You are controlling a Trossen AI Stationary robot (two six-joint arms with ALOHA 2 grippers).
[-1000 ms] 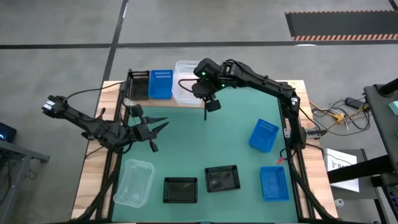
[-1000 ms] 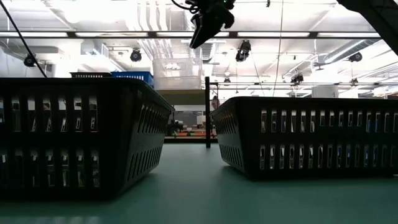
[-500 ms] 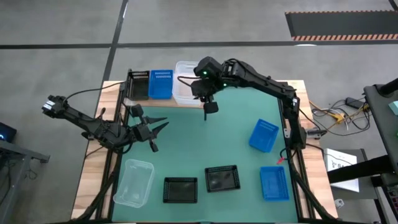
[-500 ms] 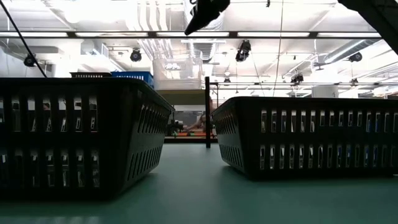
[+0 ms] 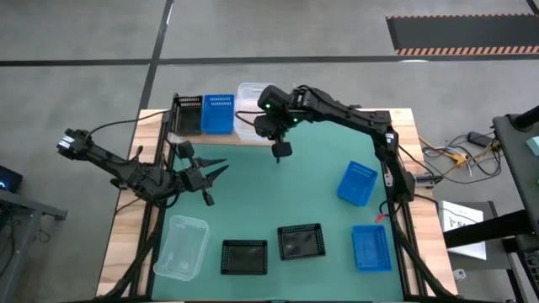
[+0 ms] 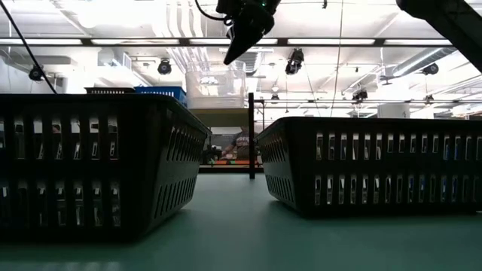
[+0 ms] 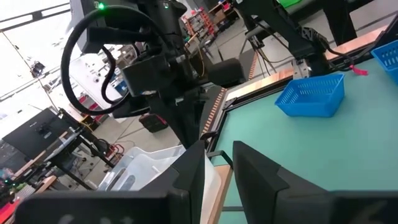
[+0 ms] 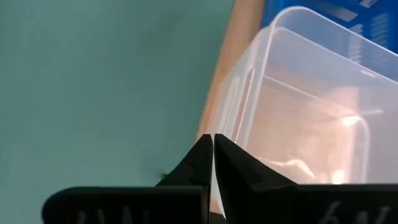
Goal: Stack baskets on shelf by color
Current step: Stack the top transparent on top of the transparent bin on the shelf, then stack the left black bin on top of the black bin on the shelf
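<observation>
1. Black mesh baskets (image 5: 244,257) (image 5: 301,241) sit nearest us on the green counter (image 5: 278,194), between a clear basket (image 5: 181,246) and a blue one (image 5: 371,247).
2. Farther back, we see a tilted blue basket (image 5: 357,183); the left gripper (image 5: 212,173) waits, fingers partly apart, empty.
3. Farthest, the shelf (image 5: 253,136) carries black (image 5: 187,115), blue (image 5: 218,114) and clear baskets (image 5: 247,118); the right gripper (image 5: 279,156), fingers clenched on nothing, hangs just beside the clear one.

Grey concrete floor (image 5: 278,34) with dark seam lines; black mat with striped edge (image 5: 459,32) far off. Green mat on wood-edged surface (image 5: 126,244). Cables (image 5: 450,156) on floor beside it. Ceiling strip lights (image 6: 113,41), ducts, hanging lamps (image 6: 294,62).
</observation>
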